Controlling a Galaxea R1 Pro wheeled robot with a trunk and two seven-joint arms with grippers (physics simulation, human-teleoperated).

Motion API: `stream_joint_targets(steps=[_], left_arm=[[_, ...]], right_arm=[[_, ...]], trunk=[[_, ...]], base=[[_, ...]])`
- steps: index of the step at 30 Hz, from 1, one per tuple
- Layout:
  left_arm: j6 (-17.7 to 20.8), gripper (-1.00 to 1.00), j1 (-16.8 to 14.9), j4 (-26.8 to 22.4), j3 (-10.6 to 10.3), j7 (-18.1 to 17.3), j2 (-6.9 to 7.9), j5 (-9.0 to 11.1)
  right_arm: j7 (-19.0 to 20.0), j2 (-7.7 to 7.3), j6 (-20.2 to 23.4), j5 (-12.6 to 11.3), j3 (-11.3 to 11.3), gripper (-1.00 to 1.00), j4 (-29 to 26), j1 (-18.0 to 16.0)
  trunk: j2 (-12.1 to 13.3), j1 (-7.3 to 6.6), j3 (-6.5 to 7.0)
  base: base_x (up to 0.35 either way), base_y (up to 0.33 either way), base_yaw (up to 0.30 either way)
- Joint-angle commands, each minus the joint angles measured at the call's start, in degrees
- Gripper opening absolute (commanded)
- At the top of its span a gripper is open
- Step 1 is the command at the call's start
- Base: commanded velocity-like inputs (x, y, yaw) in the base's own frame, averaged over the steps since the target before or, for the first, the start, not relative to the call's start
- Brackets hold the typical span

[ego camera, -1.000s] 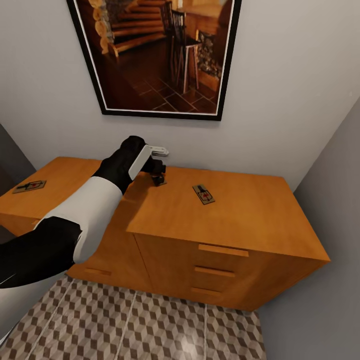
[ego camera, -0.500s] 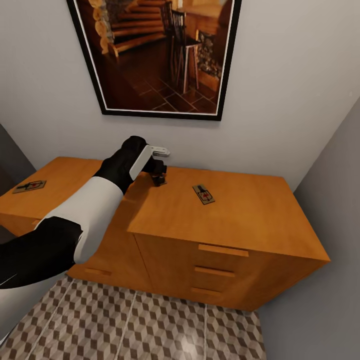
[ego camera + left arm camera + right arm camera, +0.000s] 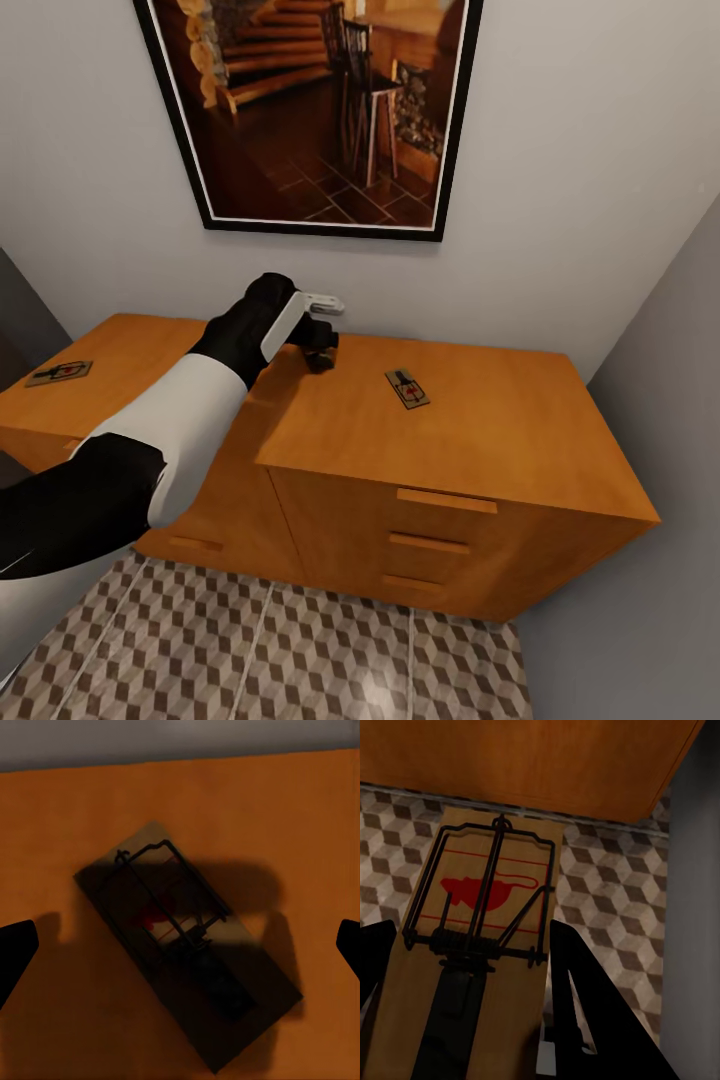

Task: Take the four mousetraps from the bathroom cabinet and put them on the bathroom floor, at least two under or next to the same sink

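Atop the orange-brown wooden cabinet (image 3: 440, 420), the left gripper (image 3: 320, 352), jaws spread wide, has edged over a tan mousetrap (image 3: 187, 952), while the right gripper (image 3: 461, 1005) clamps another.

We stand in a room of a home: a low orange-brown wooden cabinet (image 3: 430, 440) with drawer fronts sits against a plain white wall, a large black-framed picture (image 3: 310, 110) of a timber staircase hangs above it, and the floor (image 3: 270, 650) bears cube-patterned tiles.
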Motion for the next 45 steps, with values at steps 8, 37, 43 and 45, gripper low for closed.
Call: stream_joint_targets(steps=[8,37,43,45], left_arm=[[0.1,1.00,1.0,0.0,-0.4,0.4,0.03,0.6],[0.1,1.00,1.6,0.1,-0.5,0.4,0.03,0.6],[0.1,1.00,1.8,0.1,-0.5,0.4,0.03,0.6],[0.1,1.00,1.9,0.1,-0.5,0.4,0.03,0.6]], right_arm=[[0.3,0.01,-0.1,0.3,-0.5,-1.00,0.0,0.0],[0.3,0.01,-0.1,0.3,-0.5,-1.00,0.0,0.0],[0.3,0.01,-0.1,0.3,-0.5,-1.00,0.0,0.0],[0.3,0.01,-0.1,0.3,-0.5,-1.00,0.0,0.0]], trunk=[[0.0,0.00,-0.04],[0.0,0.00,-0.04],[0.0,0.00,-0.04],[0.0,0.00,-0.04]], base=[[0.000,0.000,0.000],[0.000,0.000,0.000],[0.000,0.000,0.000],[0.000,0.000,0.000]])
